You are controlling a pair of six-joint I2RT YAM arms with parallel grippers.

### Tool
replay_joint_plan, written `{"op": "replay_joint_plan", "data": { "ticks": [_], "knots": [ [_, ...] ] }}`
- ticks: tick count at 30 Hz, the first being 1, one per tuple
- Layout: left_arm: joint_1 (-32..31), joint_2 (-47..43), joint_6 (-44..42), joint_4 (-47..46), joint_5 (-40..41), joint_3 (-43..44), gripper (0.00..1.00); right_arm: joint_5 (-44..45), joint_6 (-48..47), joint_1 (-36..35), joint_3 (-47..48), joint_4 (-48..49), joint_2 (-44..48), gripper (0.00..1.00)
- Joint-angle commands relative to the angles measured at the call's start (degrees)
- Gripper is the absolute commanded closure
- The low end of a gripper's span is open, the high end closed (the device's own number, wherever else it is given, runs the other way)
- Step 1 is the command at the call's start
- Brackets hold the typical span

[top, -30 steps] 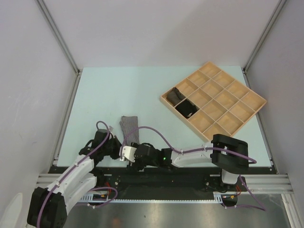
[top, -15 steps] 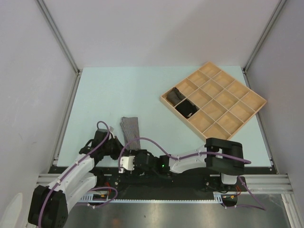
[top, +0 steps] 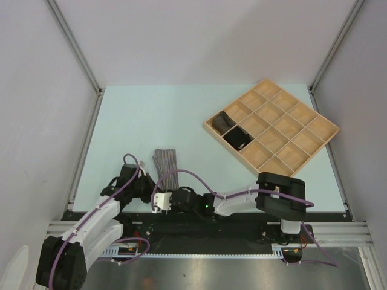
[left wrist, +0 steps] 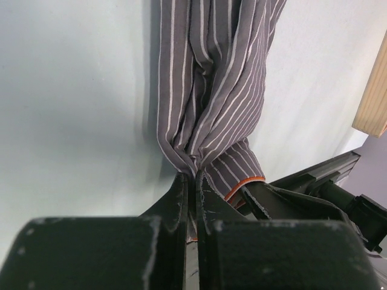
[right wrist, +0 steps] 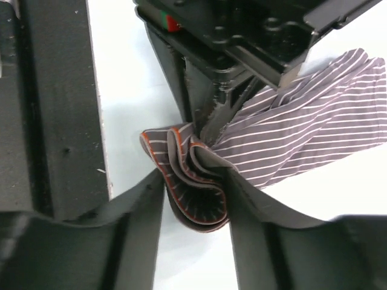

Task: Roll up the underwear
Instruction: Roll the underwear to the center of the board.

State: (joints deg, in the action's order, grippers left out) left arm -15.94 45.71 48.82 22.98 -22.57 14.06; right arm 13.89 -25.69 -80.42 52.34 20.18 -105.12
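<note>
Between the left gripper's (left wrist: 195, 184) fingers, and the right gripper's (right wrist: 196, 199), limp grey-striped orange-edged cloth briefs (left wrist: 211, 90) are pinched, bunched folds being judged the surest hold.

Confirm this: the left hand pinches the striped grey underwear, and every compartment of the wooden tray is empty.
Wrong on the tray: the top external view shows dark brown underwear and black underwear in two left-side compartments. The left hand does pinch the striped grey underwear.
</note>
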Motion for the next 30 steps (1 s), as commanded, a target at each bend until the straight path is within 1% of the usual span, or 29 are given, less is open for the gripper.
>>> {"op": "replay_joint_plan", "data": {
  "ticks": [1, 2, 4, 6, 7, 9, 14, 17, 18, 22, 23, 24, 25, 26, 29, 30],
  "knots": [
    [0.4, -0.6, -1.4, -0.7, -1.9, 2.3, 1.00, -0.4, -0.9, 0.7, -0.1, 3.3, -1.0, 0.60],
    [0.5, -0.7, -1.4, -0.6, -2.0, 2.2, 0.99, -0.4, -0.8, 0.7, -0.1, 3.3, -1.3, 0.64],
    [0.5, -0.8, -1.4, -0.7, -2.0, 2.2, 1.00, -1.1, -0.8, 0.7, 0.0, 2.9, -1.2, 0.69],
    [0.6, -0.9, -1.5, -0.9, -2.0, 2.1, 1.00, -1.7, -0.4, 0.8, 0.0, 2.4, -1.3, 0.79],
    [0.5, -0.9, -1.6, -1.0, -2.0, 2.1, 0.99, -2.3, -0.1, 0.8, -0.1, 2.3, -1.2, 0.89],
    [0.7, -1.0, -1.6, -1.3, -2.0, 2.1, 0.99, -3.2, 0.3, 0.9, 0.0, 1.6, -1.3, 1.00],
    [1.0, -1.2, -1.8, -2.1, -2.3, 1.9, 0.99, -6.0, 1.0, 1.0, 1.7, -2.3, -2.0, 1.00],
    [1.2, -1.6, -2.1, -2.2, -1.0, 2.2, 0.82, -8.5, 2.9, 1.6, 3.0, -6.3, -1.6, 1.00],
    [1.3, -1.9, -2.1, -2.2, -0.5, 2.3, 0.72, -10.2, 3.7, 2.2, 3.4, -7.5, -1.3, 1.00],
    [1.5, -2.7, -2.8, -1.7, 3.4, 3.6, 0.68, -14.8, 7.4, 3.9, 3.8, -12.0, 1.5, 1.00],
    [1.6, -2.6, -3.2, -1.2, 5.3, 3.9, 0.65, -15.3, 8.3, 4.1, 3.9, -13.1, 1.7, 1.00],
    [1.6, -2.6, -3.5, -0.9, 6.0, 4.3, 0.58, -15.4, 8.6, 4.3, 4.0, -13.9, 2.0, 1.00],
    [1.7, -2.6, -3.7, -0.7, 6.7, 4.6, 0.57, -15.5, 9.1, 4.7, 4.1, -14.7, 2.6, 1.00],
    [1.7, -2.7, -3.6, -0.7, 7.4, 4.7, 0.52, -15.8, 9.9, 4.9, 4.5, -16.4, 2.9, 1.00],
    [1.8, -3.7, -3.3, -0.1, 10.3, 4.5, 0.50, -18.5, 11.0, 6.1, 5.4, -19.0, 3.9, 1.00],
    [1.8, -4.7, -3.2, 0.1, 12.6, 4.5, 0.50, -19.9, 11.5, 6.6, 5.6, -19.5, 4.0, 1.00]
  ]
}}
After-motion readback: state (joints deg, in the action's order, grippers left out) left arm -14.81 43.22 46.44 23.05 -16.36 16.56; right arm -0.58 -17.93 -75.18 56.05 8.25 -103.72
